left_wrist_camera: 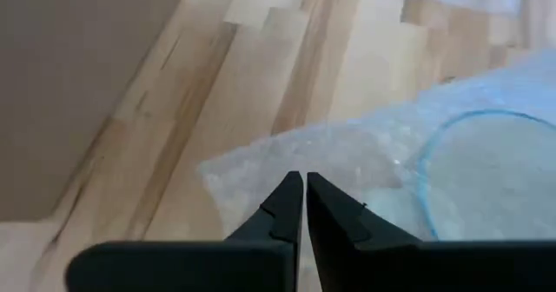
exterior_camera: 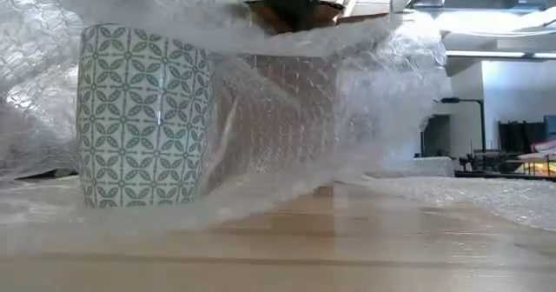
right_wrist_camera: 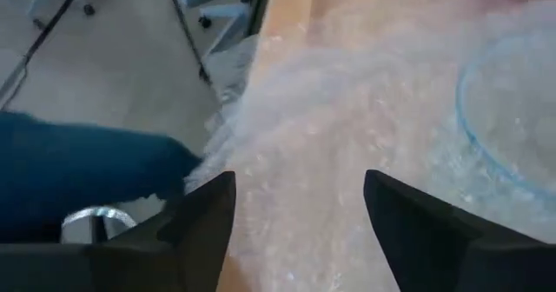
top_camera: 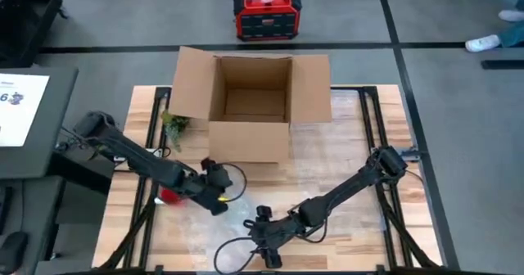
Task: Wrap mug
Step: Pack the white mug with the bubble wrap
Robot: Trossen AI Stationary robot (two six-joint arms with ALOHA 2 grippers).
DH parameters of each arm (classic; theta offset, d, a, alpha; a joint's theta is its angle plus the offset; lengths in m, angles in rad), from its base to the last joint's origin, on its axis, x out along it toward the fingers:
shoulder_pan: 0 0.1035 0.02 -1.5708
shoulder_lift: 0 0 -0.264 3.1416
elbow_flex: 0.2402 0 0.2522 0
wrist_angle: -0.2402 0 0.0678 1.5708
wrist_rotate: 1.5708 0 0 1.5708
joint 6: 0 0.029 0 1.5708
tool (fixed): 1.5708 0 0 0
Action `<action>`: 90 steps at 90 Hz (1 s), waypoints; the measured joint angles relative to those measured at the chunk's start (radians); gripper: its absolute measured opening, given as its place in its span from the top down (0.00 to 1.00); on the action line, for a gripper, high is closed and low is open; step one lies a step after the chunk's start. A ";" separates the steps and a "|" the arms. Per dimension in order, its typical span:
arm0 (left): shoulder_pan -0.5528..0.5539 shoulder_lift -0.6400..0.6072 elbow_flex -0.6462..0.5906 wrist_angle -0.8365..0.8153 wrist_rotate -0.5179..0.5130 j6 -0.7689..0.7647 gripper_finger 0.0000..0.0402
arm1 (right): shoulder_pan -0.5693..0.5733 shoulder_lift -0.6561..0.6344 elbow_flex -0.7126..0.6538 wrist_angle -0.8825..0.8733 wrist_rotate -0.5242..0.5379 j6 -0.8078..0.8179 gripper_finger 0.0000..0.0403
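A mug (exterior_camera: 143,114) with a green leaf pattern stands upright on the wooden table, under a sheet of clear bubble wrap (exterior_camera: 347,109) that drapes over it. Its rim (left_wrist_camera: 469,144) shows through the wrap in both wrist views. My left gripper (top_camera: 218,191) is near the table's middle, just left of the mug, shut on the wrap. My right gripper (top_camera: 266,236) hovers open above the wrap's near part (right_wrist_camera: 347,136), with nothing between its fingers. My left gripper pinches the bubble wrap (left_wrist_camera: 261,166) near one corner between its two fingertips, slanting down from the table's left. One layer or several, I cannot tell. The held part is raised, and the sheet hangs from it over the mug down to the table (exterior_camera: 287,31).
An open cardboard box (top_camera: 250,103) stands at the table's far middle, with a green sprig (top_camera: 174,126) at its left. A red object (top_camera: 169,196) lies under my left arm. A red and black device (top_camera: 264,15) sits on the floor beyond the table.
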 joint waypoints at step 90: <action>-0.323 -0.131 0.003 -0.179 -0.168 -0.486 1.00 | -0.205 0.075 0.257 -0.297 -0.175 -0.119 1.00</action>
